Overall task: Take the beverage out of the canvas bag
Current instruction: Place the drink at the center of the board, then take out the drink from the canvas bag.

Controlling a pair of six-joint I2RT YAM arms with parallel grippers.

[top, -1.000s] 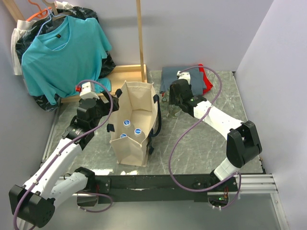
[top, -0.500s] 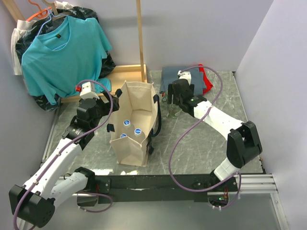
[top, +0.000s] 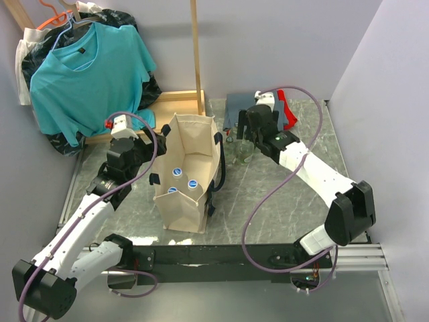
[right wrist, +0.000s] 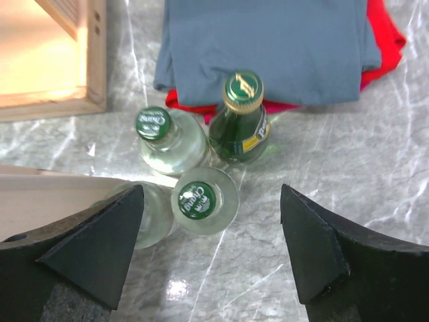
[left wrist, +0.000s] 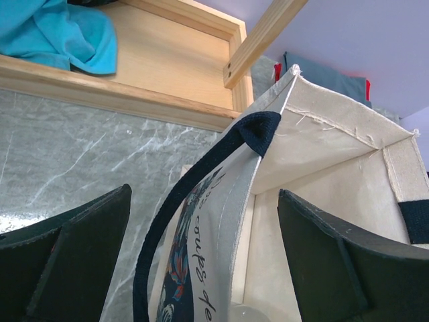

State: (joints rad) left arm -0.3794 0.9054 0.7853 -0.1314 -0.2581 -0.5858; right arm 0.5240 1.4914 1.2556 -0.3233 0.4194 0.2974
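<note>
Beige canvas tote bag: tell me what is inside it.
Three blue-and-white bottle caps show inside the tall beige canvas tote bag. The bottles' bodies are partly visible beneath them.

White left arm [top: 75, 227] and right arm [top: 314, 176], black joints [top: 352, 211], looping purple cables [top: 244, 225], matte black wedge-shaped claw fingers [right wrist: 320, 249], black base rail [top: 214, 256]

Jaws wide apart on left arm [top: 86, 209] and right arm [top: 314, 173], both outstretched.

The grey marbled table [top: 281, 194] is carrying the canvas bag [top: 179, 208] standing upright near its middle, a cluster of bottles [right wrist: 201, 200] standing just right of it, a folded grey cloth [right wrist: 268, 40] lying over a red cloth [right wrist: 385, 47] behind them, and a wooden frame [top: 175, 99] sitting far left.
</note>
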